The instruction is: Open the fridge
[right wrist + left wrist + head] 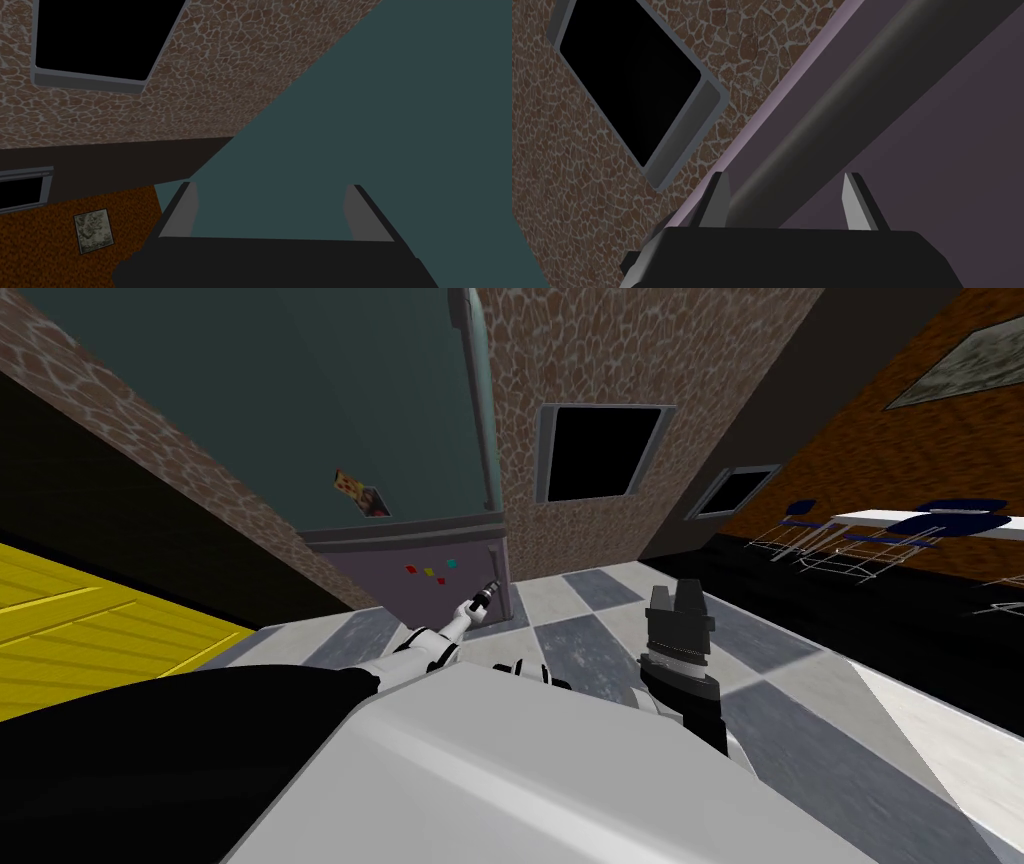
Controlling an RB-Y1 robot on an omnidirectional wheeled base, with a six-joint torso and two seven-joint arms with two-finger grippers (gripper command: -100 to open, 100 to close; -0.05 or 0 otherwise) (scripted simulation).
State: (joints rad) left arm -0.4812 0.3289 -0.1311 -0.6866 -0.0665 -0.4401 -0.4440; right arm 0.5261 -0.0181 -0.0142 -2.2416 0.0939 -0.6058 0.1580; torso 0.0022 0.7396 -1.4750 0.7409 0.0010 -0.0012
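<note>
You are facing the fridge (330, 458), which stands upright beside a stone-patterned wall (600, 348); the lean it has in the head view belongs to the camera. Its front is turned toward you. A tall teal upper door (250, 388) sits over a shorter purple-grey lower door (400, 583). The lower door carries a few small coloured magnets (430, 571). The handles sit on the door edges nearest the wall's window (600, 453), which frames a black area. Each handle's long axis runs up and down its door.

Your left gripper (786, 175) is stretched forward and low, at the lower door's handle (837, 100). In the left wrist view that handle is a dark grey round bar. It passes between the two fingers (857, 205) and runs on away from the hand along the purple door face. The hand is spread around the bar, not clamped. One finger sits just beside the bar. On the other side a strip of door shows between finger and bar.

Your right gripper (675, 588) is held up in front of your chest, well apart from the fridge and to the right of the left arm, above the grey-and-white chequered floor (590, 633). Its fingers stand wide apart with nothing between them, and its wrist view looks toward the teal ceiling.

Off to your right stand a white table (880, 520) and blue chairs (800, 513).
</note>
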